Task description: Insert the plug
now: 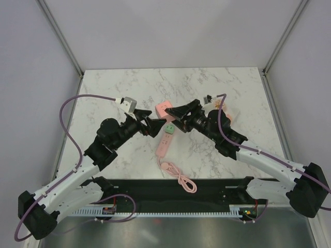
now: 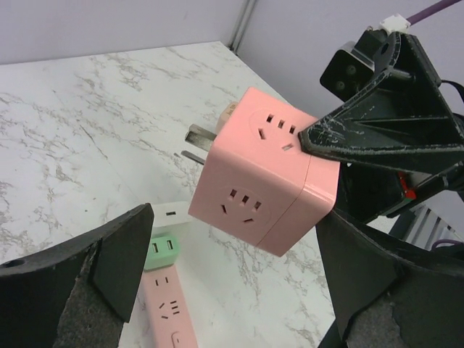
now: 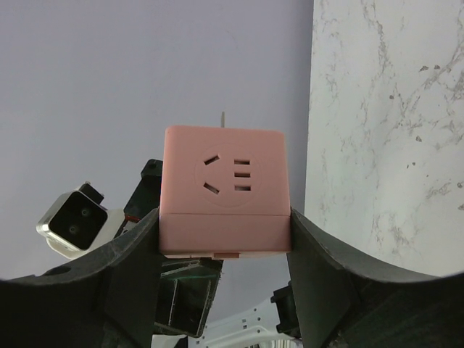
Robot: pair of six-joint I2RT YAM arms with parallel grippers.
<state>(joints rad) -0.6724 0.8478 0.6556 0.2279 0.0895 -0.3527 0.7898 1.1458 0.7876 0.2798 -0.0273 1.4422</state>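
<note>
**Cube plug held beyond the strip's far end**

Our right hand (image 3: pixel 225 243) pinches the pink cube plug (image 1: pixel 163 109) by two opposite sides, over the counter (image 1: pixel 114 93) just beyond the far end of the pink power strip (image 1: pixel 164 145). Metal prongs (image 2: pixel 197 136) stick out of one face. Our left hand (image 1: pixel 156 126), spread wide, hangs just left of that end. A mint-green block (image 1: pixel 169 129) sits there, and the strip's cable (image 1: pixel 181 178) lies coiled at its near end.
</note>
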